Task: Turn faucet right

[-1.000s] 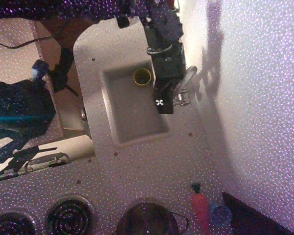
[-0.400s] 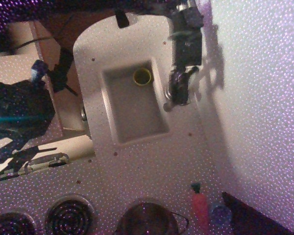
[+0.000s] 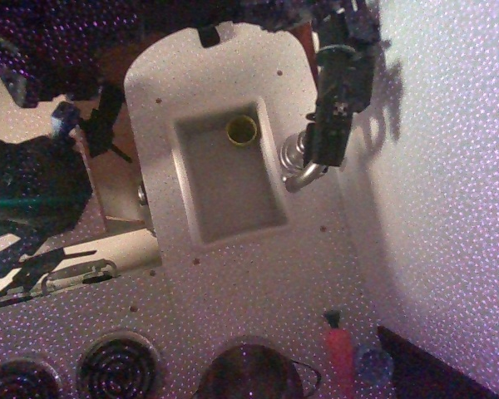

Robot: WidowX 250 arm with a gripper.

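Note:
The faucet (image 3: 293,158) is a small shiny silver tap on the counter at the right edge of the sink (image 3: 266,220). Its ribbed base shows next to the basin and its curved spout (image 3: 304,175) bends just below it. My black gripper (image 3: 324,150) comes down from the top right and sits right against the faucet's right side, covering part of it. Its fingers are dark and merge with the arm, so I cannot tell whether they are open or shut.
A yellow cup (image 3: 241,130) stands in the far end of the sink. A white wall (image 3: 449,183) runs close along the right. At the bottom are a red bottle (image 3: 341,352), a dark pot (image 3: 249,378) and stove burners (image 3: 116,366).
The arm has moved right, from over the sink's edge to the faucet's right side. The spout, first arched up toward the wall, now shows low beside the base.

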